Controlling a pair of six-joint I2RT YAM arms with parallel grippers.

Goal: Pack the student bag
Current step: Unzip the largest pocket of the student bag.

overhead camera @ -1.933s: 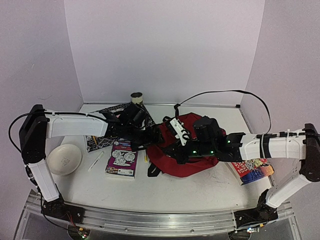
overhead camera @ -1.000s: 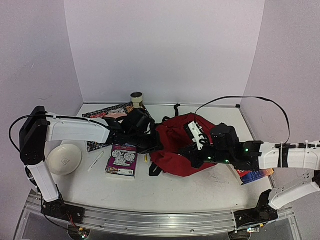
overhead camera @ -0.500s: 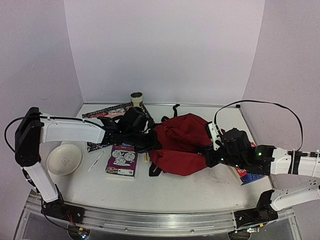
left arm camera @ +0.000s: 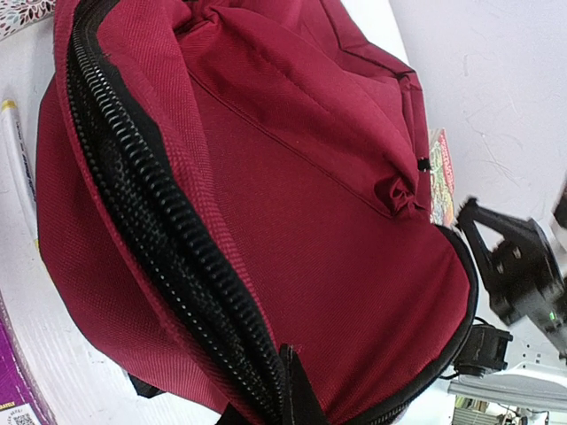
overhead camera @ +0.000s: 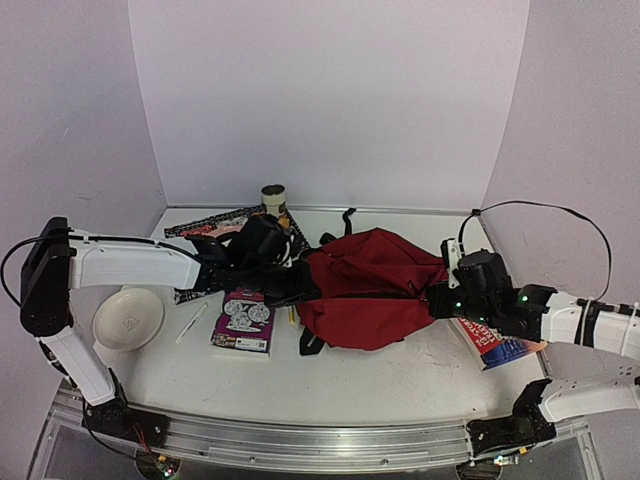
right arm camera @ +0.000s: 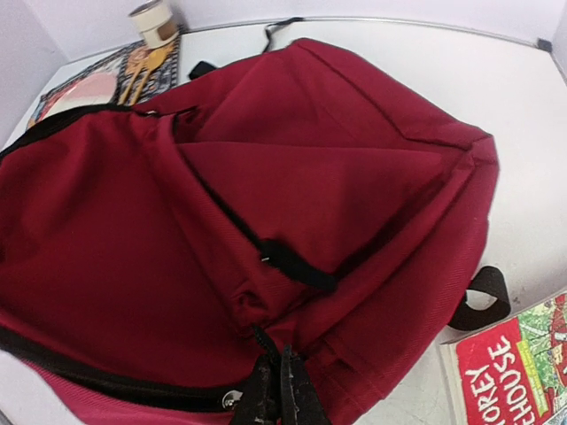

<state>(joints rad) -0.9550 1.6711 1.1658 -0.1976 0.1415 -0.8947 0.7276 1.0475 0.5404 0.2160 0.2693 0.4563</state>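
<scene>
Holding the student bag laid flat across the middle of the surface, pinched at both ends. Clenching the left tool on the black zipper rim at the bag's left edge, fingers closed tight on the coil in the left wrist view. Clenching the right tool on a gathered fold of red fabric beside the zipper at the bag's right edge. Showing a dark zipper line along the bag between the two grips; cannot tell how far the mouth gapes. Crowded on the left: a purple book near the bag's near-left corner, a yellow pencil between book and bag, then a white pen and a white bowl farther out toward the left edge. Farther back on that side, a patterned placemat partly under the left arm and a small pale cup near the back wall. Just beside the bag's right end, under the right arm, a red book close to the right edge. Open room along the near edge in front of the bag, and behind the bag's right half up to the back wall, broken only by a black strap at the far side.
</scene>
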